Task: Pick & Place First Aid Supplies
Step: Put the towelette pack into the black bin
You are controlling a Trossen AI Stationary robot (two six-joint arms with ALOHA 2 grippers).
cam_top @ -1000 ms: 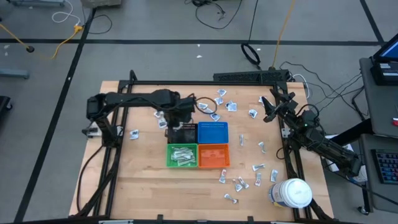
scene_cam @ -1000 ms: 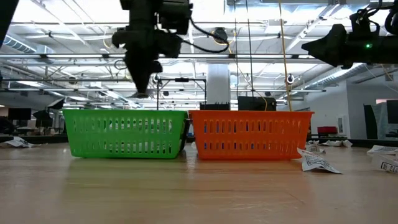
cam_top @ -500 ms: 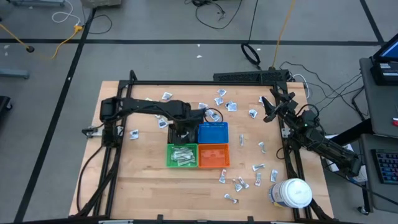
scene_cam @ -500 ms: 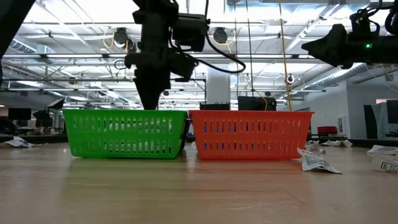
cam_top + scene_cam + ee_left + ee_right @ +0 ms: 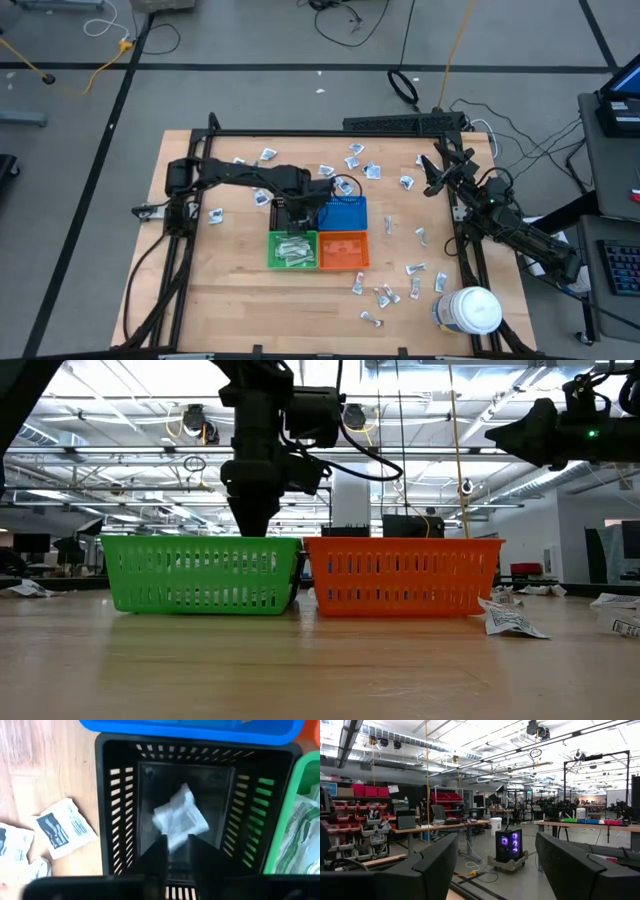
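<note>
Left wrist view had the left hand [image 5: 176,851] hanging right over the black bin [image 5: 117,810], fingers slightly apart with nothing between them. A squarish white packet [image 5: 180,818] sat tilted inside that bin, clear of the fingertips, though I couldn't tell if it was resting on the bottom.

From the high view, the black bin [image 5: 292,213] was the far-left one of 4 small bins bunched mid-bench, with the blue bin [image 5: 343,212] to its right, the green bin [image 5: 293,249] on its near side holding a pile of wrapped strips, and the orange bin [image 5: 343,250] beside that. More packets were scattered on the bench [image 5: 220,280]: a bunch along the far edge [image 5: 354,160], a few left of the bins [image 5: 215,214], another cluster near-right [image 5: 385,294] close to the white jar [image 5: 468,310].

The right hand [image 5: 430,175] was parked up in the air at the far-right corner, fingers partly open, empty.
</note>
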